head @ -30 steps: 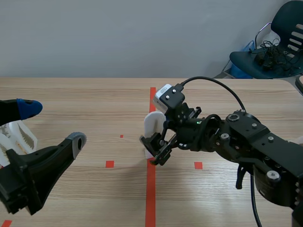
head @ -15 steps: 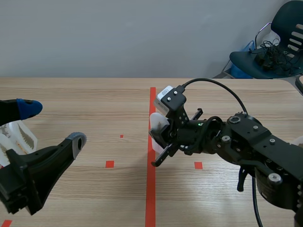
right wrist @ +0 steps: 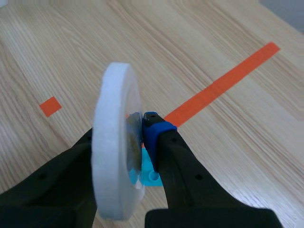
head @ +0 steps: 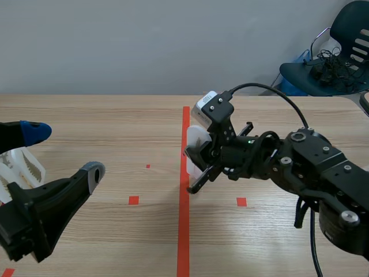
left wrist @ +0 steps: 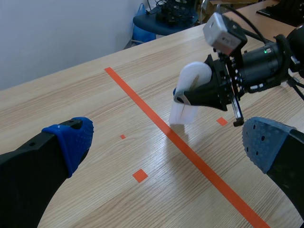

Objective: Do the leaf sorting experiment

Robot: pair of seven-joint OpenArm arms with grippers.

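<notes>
A white flat piece with a rounded top hangs upright just above the orange tape line at mid-table. My right gripper is shut on it, coming in from the right. In the right wrist view the white piece shows edge-on, pinched between the fingers, with the blue pad pressed on one face. The left wrist view has the white piece ahead of my left gripper. My left gripper stays open and empty at the near left.
A white toothed rack stands at the table's left edge behind my left gripper. Past the table's far right corner is a dark chair holding cables. Small orange squares mark the wood.
My right gripper has shut on the white piece, which stood on the tape line, and has lifted it slightly up and to the right. The left arm has not moved.
</notes>
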